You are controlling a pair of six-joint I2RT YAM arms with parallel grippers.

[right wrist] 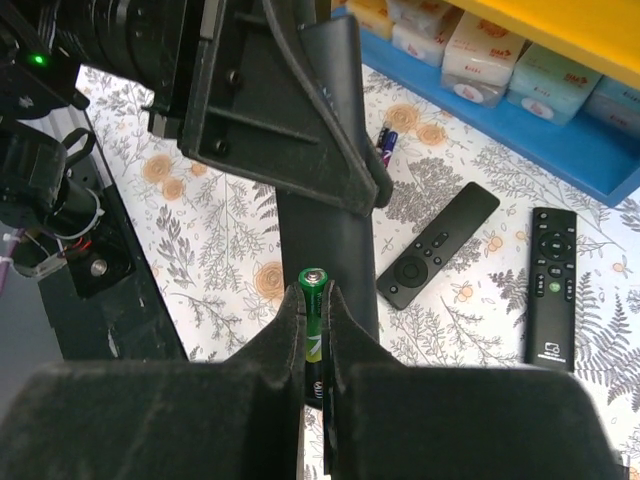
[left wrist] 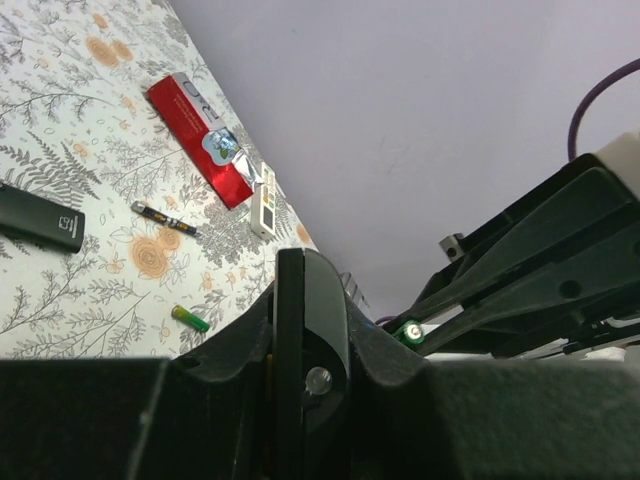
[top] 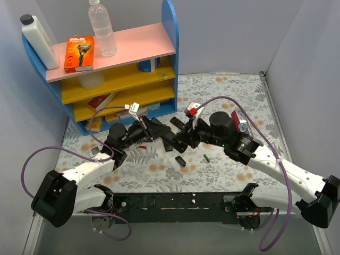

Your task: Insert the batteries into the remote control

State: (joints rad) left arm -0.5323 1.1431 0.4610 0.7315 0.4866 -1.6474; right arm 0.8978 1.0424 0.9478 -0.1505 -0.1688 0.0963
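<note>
One green battery (right wrist: 314, 288) was pinched lengthwise between the closed fingers of the right gripper (right wrist: 315, 315), its cap pointing toward the left gripper. It sat just beside the near end of the remote control (right wrist: 325, 215), and its long axis ran nearly parallel to the remote's. The left gripper (left wrist: 310, 335) was clamped on that remote from the left and held it above the middle of the table, so the right arm was the one placed to seat the cell. I could not tell whether the compartment faced the battery. A second green battery (top: 206, 158) lay loose to the near right, beside a small black piece (top: 180, 160). Two other remotes (right wrist: 437, 245) lay farther off, with nothing between battery and remote.
</note>
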